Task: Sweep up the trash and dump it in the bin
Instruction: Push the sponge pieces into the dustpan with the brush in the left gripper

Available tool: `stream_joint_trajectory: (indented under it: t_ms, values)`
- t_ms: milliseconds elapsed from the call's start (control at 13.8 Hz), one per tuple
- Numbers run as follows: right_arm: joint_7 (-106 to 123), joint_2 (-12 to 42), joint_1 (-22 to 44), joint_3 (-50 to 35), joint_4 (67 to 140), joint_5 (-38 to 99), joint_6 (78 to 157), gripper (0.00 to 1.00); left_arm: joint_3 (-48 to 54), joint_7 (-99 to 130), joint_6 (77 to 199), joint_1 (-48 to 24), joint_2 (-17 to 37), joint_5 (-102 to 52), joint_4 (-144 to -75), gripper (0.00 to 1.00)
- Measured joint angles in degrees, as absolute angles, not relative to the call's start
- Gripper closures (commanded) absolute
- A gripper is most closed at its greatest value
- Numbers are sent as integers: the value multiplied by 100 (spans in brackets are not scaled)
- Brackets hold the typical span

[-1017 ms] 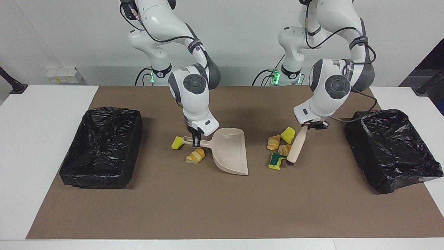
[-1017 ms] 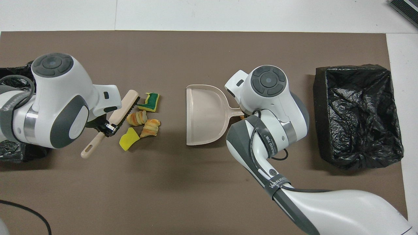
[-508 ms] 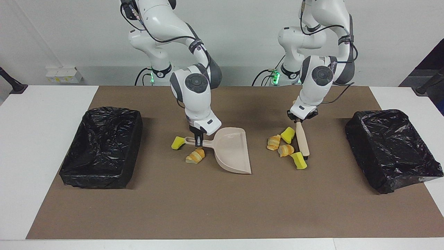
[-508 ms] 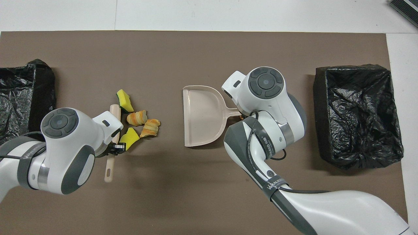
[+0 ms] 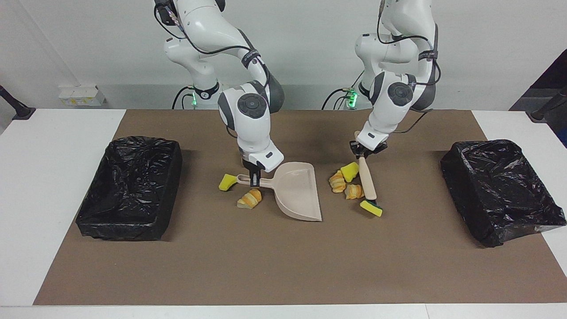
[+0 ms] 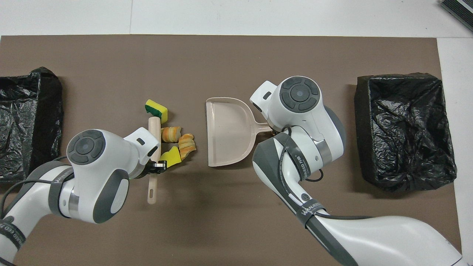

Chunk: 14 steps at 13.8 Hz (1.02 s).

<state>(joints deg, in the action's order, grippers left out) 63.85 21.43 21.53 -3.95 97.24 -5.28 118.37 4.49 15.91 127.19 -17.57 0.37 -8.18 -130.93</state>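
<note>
1. Sweeping is the step in hand: the left gripper (image 5: pixel 364 153) is closed on the handle of the brush (image 5: pixel 367 179), whose bristle end is down on the brown mat (image 5: pixel 283 266) against a green-faced yellow sponge chunk (image 5: pixel 371 208)
2. Holding the other tool, the right gripper (image 5: pixel 253 177) is clamped on the handle of the beige dustpan (image 5: pixel 296 190); the pan lies flat on the mat, its open mouth facing the left arm's end of the table
3. Trash by the brush: two croissant-like pieces (image 5: pixel 346 186) and a plain yellow sponge chunk (image 5: pixel 350 171) lie bunched between the brush and the dustpan mouth, touching or nearly touching the brush, a gap of bare mat between them and the pan's lip; the green-faced chunk sits at the bristle tip, a little apart from the bunch
4. Trash by the pan handle: a yellow sponge piece (image 5: pixel 227 182) and another croissant-like piece (image 5: pixel 250 199) lie beside the handle, toward the right arm's end of the table, outside the pan
5. Bins: one black-lined bin (image 5: pixel 500 186) at the left arm's end, another black-lined bin (image 5: pixel 130 186) at the right arm's end; I see no trash in either
6. Judgement: early in the task, nothing in the pan yet. Next move calls for dragging the brush sideways toward the pan mouth with the bristles kept low, while the pan stays pressed flat so the pieces ride over its lip
7. Risk: the green-faced chunk may slip past the bristle tip, and the two pieces by the handle need a separate pass
</note>
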Motion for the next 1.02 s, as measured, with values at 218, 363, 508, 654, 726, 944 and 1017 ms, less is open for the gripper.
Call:
stream_joint_trajectory:
  t_ms: [218, 363, 508, 654, 726, 944, 1017]
  values:
    - [6385, 2143, 2153, -395, 9726, -528, 11837, 100, 462, 1591, 12870, -2255, 332, -1398, -12696, 100]
    - [6386, 2143, 2153, -395, 9728, -528, 11837, 100, 483, 1592, 12971, -2581, 465, -1587, -12539, 100]
    - [6389, 2143, 2153, -395, 9732, -528, 11837, 100, 496, 1607, 13216, -2935, 591, -1640, -12427, 100]
    - [6399, 2143, 2152, -394, 9734, -528, 11837, 100, 509, 1695, 13224, -3172, 667, -1657, -12190, 100]
    - [6403, 2143, 2151, -394, 9735, -528, 11837, 100, 509, 1716, 13173, -3195, 671, -1663, -12084, 100]
    - [6436, 2144, 2147, -394, 9735, -519, 11837, 100, 365, 1956, 12810, -3162, 576, -1672, -11840, 100]
    - [6437, 2144, 2146, -394, 9735, -516, 11837, 100, 325, 2157, 12729, -3105, 512, -1658, -11787, 100]
